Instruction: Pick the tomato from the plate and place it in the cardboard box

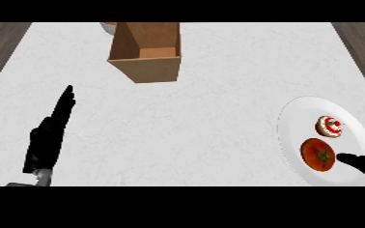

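A red tomato (317,154) with a green stem lies on the white plate (294,121) at the right edge of the counter. Only a black fingertip of my right hand (351,161) shows, coming in from the right edge and touching the tomato's right side. The open cardboard box (146,50) stands at the back, left of centre, with nothing visible inside. My left hand (49,135) rests at the lower left with its fingers straight and pointing away, far from both the box and the plate.
A small cupcake (330,126) with white icing and a red topping sits on the plate just behind the tomato. A pale rounded object (107,27) peeks out behind the box's left corner. Dark wood (10,36) borders the white counter on both sides.
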Action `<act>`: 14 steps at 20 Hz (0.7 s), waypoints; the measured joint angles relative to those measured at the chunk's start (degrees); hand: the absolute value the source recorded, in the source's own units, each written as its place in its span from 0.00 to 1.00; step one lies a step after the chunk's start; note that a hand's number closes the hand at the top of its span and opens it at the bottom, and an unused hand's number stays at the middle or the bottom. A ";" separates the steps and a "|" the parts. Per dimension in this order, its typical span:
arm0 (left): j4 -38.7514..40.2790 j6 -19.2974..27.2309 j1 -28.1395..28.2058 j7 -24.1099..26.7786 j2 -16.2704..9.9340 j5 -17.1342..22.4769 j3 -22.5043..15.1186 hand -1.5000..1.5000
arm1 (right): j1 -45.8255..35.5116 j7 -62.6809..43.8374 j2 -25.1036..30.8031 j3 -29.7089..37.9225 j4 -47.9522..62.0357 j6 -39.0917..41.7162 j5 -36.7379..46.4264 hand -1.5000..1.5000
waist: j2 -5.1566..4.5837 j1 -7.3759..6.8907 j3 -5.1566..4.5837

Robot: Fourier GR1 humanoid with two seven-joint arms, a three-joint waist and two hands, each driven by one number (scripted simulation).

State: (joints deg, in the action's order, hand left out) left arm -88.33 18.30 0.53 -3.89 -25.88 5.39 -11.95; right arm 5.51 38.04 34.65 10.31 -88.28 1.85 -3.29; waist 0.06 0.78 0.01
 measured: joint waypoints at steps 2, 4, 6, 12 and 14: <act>-0.06 0.22 -0.27 -0.50 0.36 -0.52 -0.39 0.50 | 1.95 -1.09 3.73 0.46 -1.20 0.25 3.33 0.00 | 0.04 0.19 -0.05; -0.13 0.25 -0.10 -0.64 0.31 -0.71 -0.29 0.50 | 4.46 -2.48 7.91 0.54 -2.66 1.31 6.82 0.00 | 0.10 0.35 -0.10; 0.55 -0.25 0.13 -0.23 0.08 -0.36 0.29 0.50 | 6.88 -4.82 11.27 -0.20 -4.29 1.92 10.85 0.00 | 0.09 0.39 -0.17; 1.17 -0.77 -0.45 -0.05 0.21 -0.97 0.64 0.50 | 12.86 -15.41 17.61 -3.40 -12.71 5.34 20.13 0.00 | 0.10 0.26 -0.18; 0.41 -1.15 0.51 0.26 0.34 -0.97 0.78 0.50 | 14.89 -18.87 17.63 -4.55 -16.07 6.14 22.76 0.00 | 0.11 0.06 -0.14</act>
State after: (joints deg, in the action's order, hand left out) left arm -87.92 17.16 1.04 -3.63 -25.54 4.42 -11.17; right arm 20.40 19.17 52.27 5.76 -104.35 7.99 19.47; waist 0.17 0.84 -0.13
